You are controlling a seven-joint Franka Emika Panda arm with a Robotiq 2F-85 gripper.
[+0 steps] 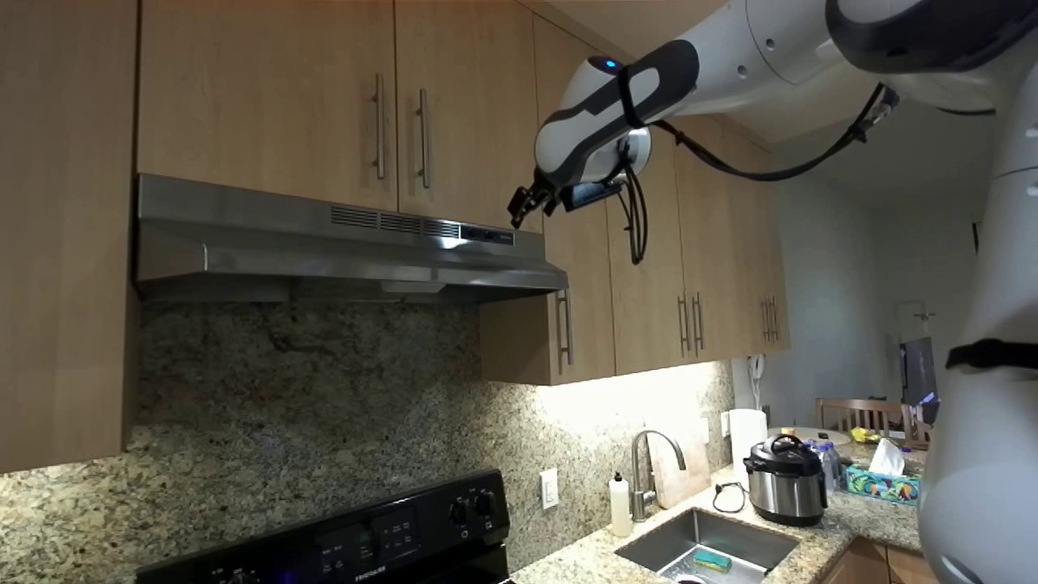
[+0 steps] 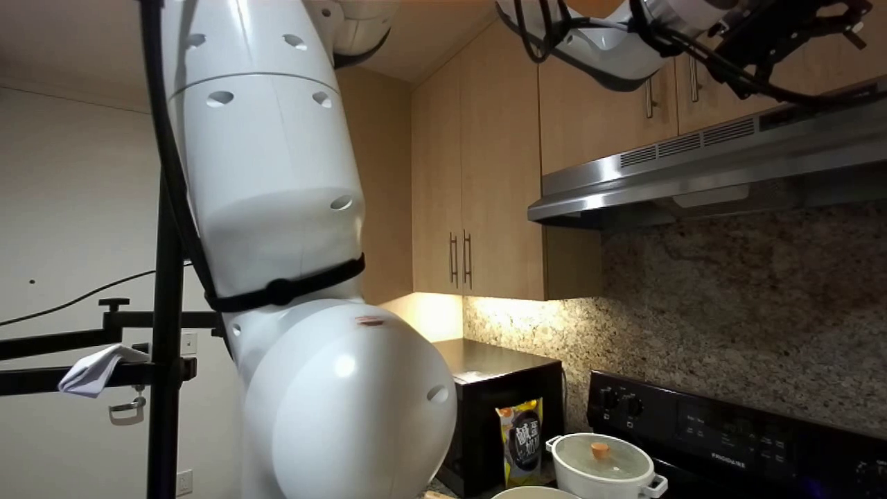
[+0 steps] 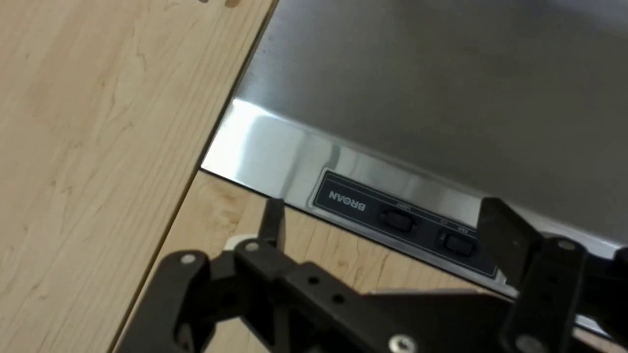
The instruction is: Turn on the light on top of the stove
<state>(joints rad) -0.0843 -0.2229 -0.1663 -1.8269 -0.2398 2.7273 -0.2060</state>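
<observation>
Here my gripper (image 3: 383, 215) has its jaws spread wide, empty, and in the wrist view the light switch (image 3: 398, 221) on the range hood (image 3: 431, 98) shows between my fingertips (image 3: 273, 223).

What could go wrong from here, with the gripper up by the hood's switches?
The fan switch sits beside the light switch, so a slightly misplaced push might hit the wrong one. The gripper stands open, so its spread fingers could straddle the light switch instead of moving it.

Hood (image 1: 349, 251) above stove (image 1: 340, 543); light switch (image 3: 398, 220) on hood; sink (image 1: 742, 535) right of stove.
</observation>
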